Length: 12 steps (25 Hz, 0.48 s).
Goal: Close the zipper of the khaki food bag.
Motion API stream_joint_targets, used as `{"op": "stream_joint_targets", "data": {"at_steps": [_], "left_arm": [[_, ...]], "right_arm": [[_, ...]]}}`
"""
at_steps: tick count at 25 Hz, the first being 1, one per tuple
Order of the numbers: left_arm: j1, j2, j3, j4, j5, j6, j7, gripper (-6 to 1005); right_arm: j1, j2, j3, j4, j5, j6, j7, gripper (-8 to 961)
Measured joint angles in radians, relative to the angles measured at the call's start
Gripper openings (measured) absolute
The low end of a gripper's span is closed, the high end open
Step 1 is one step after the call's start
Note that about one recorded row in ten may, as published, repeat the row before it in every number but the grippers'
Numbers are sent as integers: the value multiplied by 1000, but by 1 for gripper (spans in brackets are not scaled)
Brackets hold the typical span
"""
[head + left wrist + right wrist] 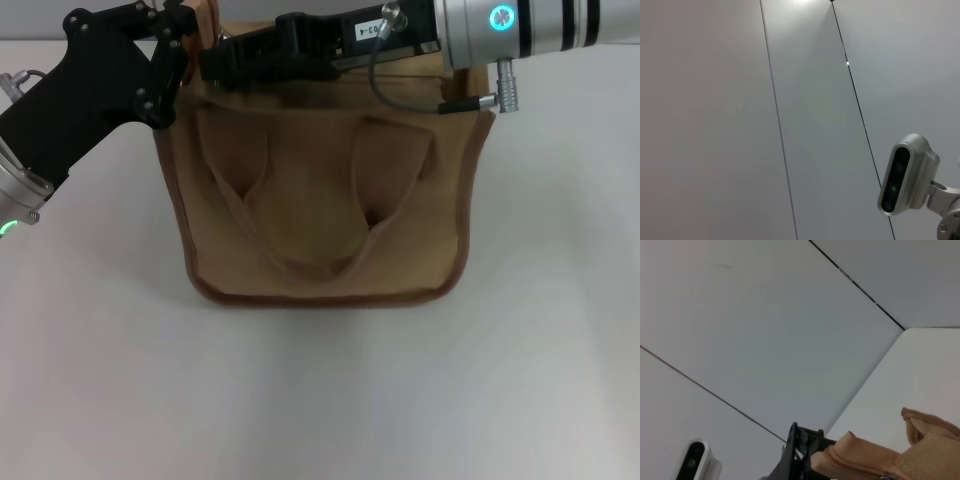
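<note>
The khaki food bag (320, 200) stands upright in the middle of the white table, its front face with one loop handle (300, 250) toward me. My left gripper (183, 45) is at the bag's top left corner, shut on the orange-brown end tab (206, 16). The right wrist view shows its black fingers (801, 452) clamped on that tan fabric end (860, 456). My right gripper (215, 62) reaches across the bag's top to its left end, close to the left gripper. The arm hides the zipper line. A bit of silver metal (885, 477) shows at the right wrist view's edge.
The white table (320, 400) stretches in front of and beside the bag. The left wrist view shows only grey wall panels (715, 120) and a silver camera head (905, 175).
</note>
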Motion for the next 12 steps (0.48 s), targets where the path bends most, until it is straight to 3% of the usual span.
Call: {"op": "stream_joint_targets", "data": {"at_steps": [12], "left_arm": [[-1, 0, 0, 0, 0, -3, 2, 14]], "right_arm": [[17, 0, -27, -2, 2, 27, 11, 362]]}}
